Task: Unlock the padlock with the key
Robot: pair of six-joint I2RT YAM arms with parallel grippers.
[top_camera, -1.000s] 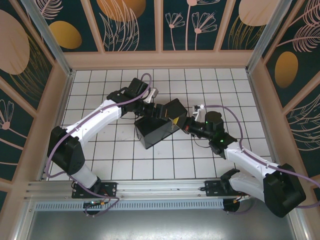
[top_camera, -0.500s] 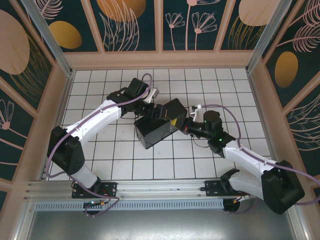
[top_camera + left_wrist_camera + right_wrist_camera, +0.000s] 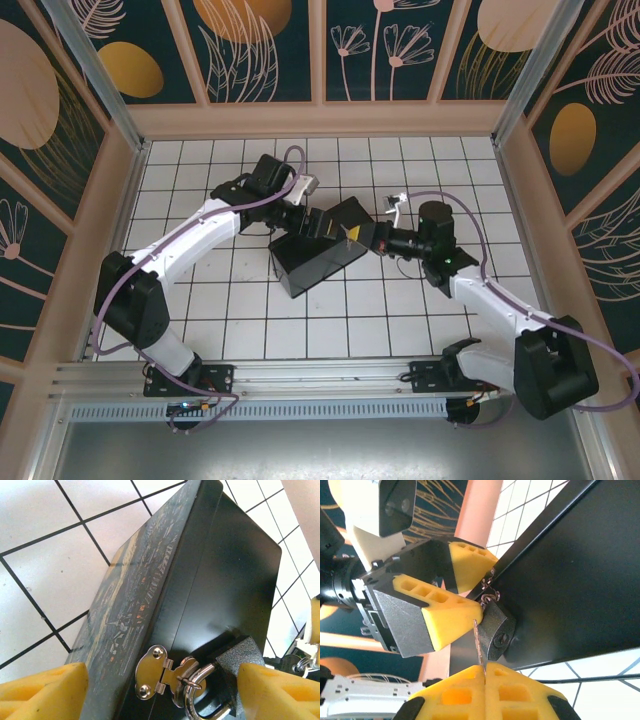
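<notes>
While the right hand [image 3: 484, 669] is clenched on the key [image 3: 478, 642], the thin blade stands out from its fingertips; in the right wrist view the key's long axis runs near upright, with the tip pointing away from the hand and lying just beside the left edge of the padlock [image 3: 498, 629]. The padlock hangs from the hasp [image 3: 155, 677] on the black box [image 3: 225, 580], its shackle [image 3: 197, 697] threaded through the hasp's loop; in that view its long axis slants from shackle at upper left to body at lower right. The left hand [image 3: 162, 674] is released, its yellow fingers [image 3: 42, 692] wide apart and straddling hasp and padlock; one finger lies just beside the padlock's body. The box, with painted lid [image 3: 135, 580], sits on the tiled table [image 3: 45, 570] between the two arms.
</notes>
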